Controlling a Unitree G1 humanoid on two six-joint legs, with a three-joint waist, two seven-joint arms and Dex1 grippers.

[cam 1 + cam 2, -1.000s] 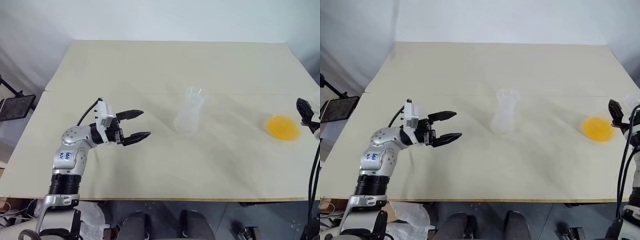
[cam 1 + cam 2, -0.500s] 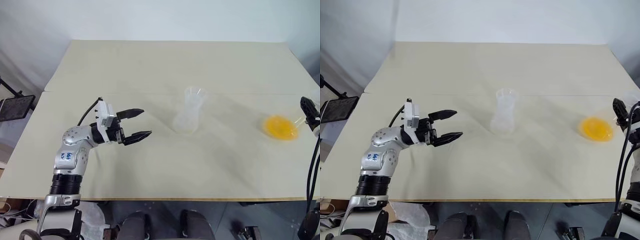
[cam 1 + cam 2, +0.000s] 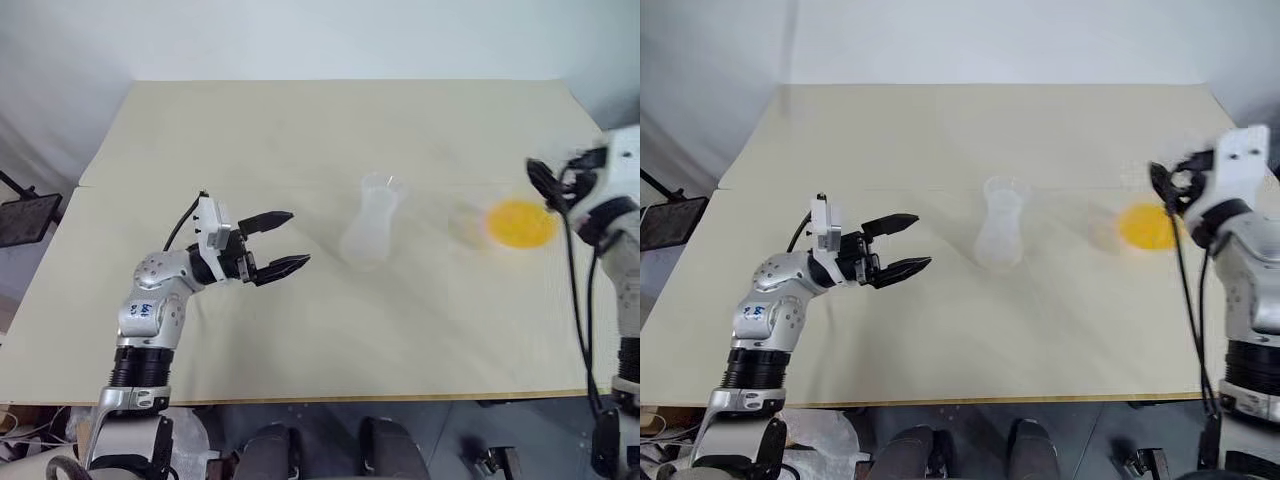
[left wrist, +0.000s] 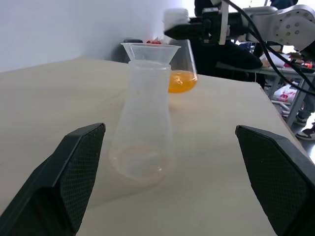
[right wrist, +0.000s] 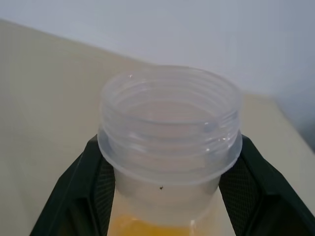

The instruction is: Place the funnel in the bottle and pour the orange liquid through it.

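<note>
The funnel (image 4: 150, 50) already sits in the bottle (image 4: 142, 123) mid-bench (image 3: 300, 130), ready for pouring. The right gripper (image 5: 165, 196) clamps its fingers on the threaded-neck container (image 5: 170, 132) of orange liquid (image 3: 518, 223). The left gripper (image 3: 282, 242) hovers nearby, fingers wide, probably to steady the bottle.

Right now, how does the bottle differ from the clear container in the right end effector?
The bottle stands free on the table; the clear container is clamped at its neck by the right end effector. The bottle carries the funnel in its mouth; the clear container's threaded mouth is open. The bottle looks almost empty; the clear container holds the orange liquid. Both are see-through plastic.
</note>
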